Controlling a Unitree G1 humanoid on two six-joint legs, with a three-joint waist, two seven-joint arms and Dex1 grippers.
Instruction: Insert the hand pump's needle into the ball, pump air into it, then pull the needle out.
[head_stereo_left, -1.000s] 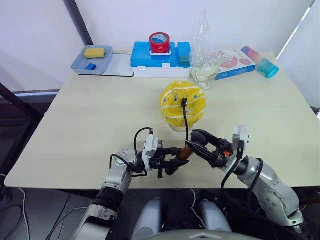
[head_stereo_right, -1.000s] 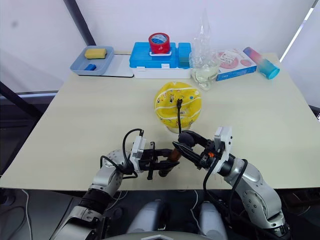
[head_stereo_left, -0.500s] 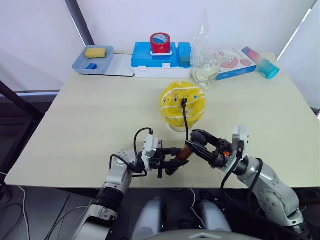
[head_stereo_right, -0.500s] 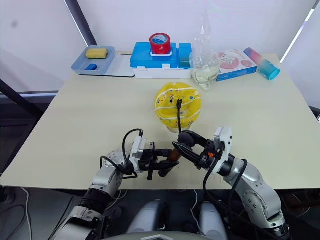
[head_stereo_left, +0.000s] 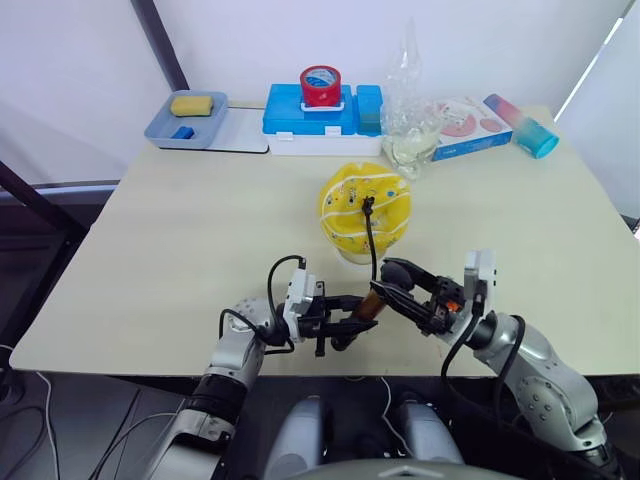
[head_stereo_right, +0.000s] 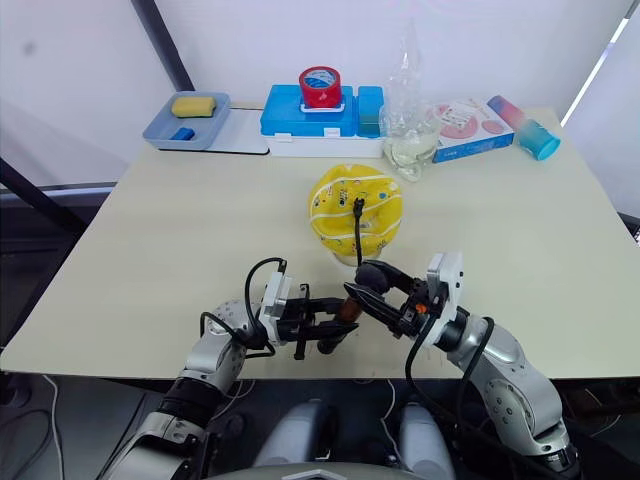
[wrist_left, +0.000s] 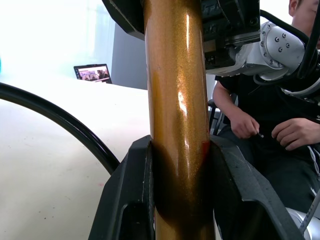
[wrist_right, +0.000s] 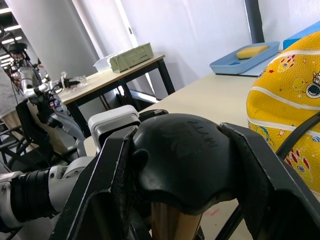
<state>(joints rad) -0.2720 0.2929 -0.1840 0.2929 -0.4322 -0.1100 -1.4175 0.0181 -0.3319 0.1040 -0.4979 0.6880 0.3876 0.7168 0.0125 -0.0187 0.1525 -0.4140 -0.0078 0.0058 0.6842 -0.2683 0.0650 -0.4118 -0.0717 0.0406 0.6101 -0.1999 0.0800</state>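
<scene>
Nearest you, at the front edge of the table (head_stereo_left: 150, 250), your left tool (head_stereo_left: 352, 318) is clamped around the gold barrel of the hand pump (wrist_left: 177, 115); the wrist view shows both jaws pressed flat against the tube. That polished metal will likely be slick, so keep the squeeze square and low on the barrel. Your right tool (head_stereo_left: 392, 283) is closed over the black T-handle (wrist_right: 182, 157), which fills the gap between its fingers. The handle is rigid and rounded, so judge it a secure hold for straight strokes, less so for twisting.

From the pump, the thin black hose (head_stereo_left: 372, 245) rises to the ball (head_stereo_left: 365, 210), sitting mid-table beyond both tools. The needle (head_stereo_left: 367, 203) appears seated in the ball, though the joint is too small to confirm. The ball looks soft and partly dented, so it may roll or give if the hose tugs.
</scene>
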